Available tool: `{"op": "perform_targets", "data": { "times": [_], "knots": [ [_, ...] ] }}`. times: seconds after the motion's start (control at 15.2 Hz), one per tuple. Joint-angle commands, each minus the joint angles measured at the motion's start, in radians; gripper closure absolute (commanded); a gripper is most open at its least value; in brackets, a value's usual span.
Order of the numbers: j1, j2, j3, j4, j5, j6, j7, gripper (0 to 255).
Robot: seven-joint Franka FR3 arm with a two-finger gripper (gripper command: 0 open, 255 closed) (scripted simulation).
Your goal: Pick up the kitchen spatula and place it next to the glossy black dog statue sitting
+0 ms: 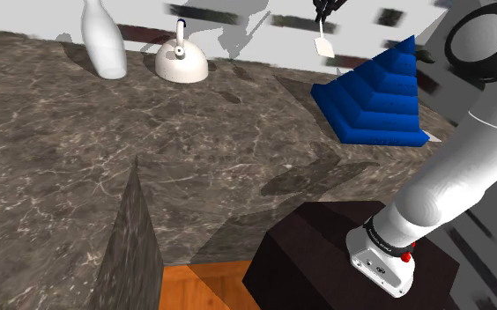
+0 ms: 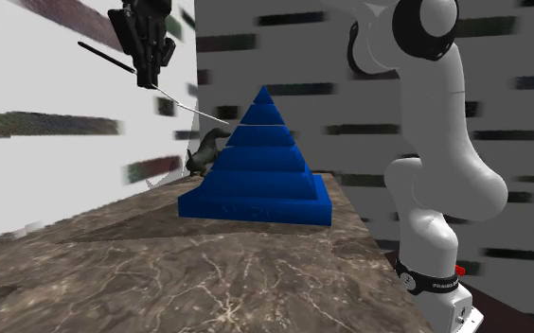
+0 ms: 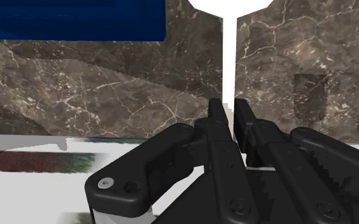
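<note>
My black gripper (image 2: 148, 74) hangs high above the marble counter (image 2: 218, 265), shut on the spatula (image 2: 185, 102). The spatula has a dark handle and a thin white shaft that slants down toward the blue pyramid. In the shoulder view its white blade (image 1: 324, 45) dangles below the gripper (image 1: 326, 9) at the top edge. In the wrist view the white shaft (image 3: 229, 63) runs out from between the closed fingers of the gripper (image 3: 229, 107). The dark dog statue (image 2: 204, 151) sits on the counter behind the blue stepped pyramid (image 2: 260, 161), partly hidden by it.
The blue pyramid (image 1: 379, 97) stands near the counter's right edge in the shoulder view. A white vase (image 1: 102, 40) and a white kettle (image 1: 181, 62) stand at the back. A dark stone slab (image 1: 132, 247) rises at the front. A wall lies close behind the dog.
</note>
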Motion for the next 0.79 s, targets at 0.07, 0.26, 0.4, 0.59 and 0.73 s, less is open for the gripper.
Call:
{"op": "perform_targets", "data": {
  "times": [0.07, 0.26, 0.4, 0.59, 0.73],
  "knots": [
    [0.002, 0.046, 0.001, 0.111, -0.001, -0.065, 0.000, 255],
    [-0.024, -0.018, -0.015, 0.024, 0.005, -0.042, -0.038, 255],
    [-0.048, -0.077, -0.032, -0.054, 0.009, -0.022, -0.079, 255],
    [-0.082, -0.151, -0.061, -0.149, 0.012, 0.000, -0.141, 255],
    [-0.103, -0.193, -0.083, -0.200, 0.012, 0.010, -0.184, 255]
  ]
}}
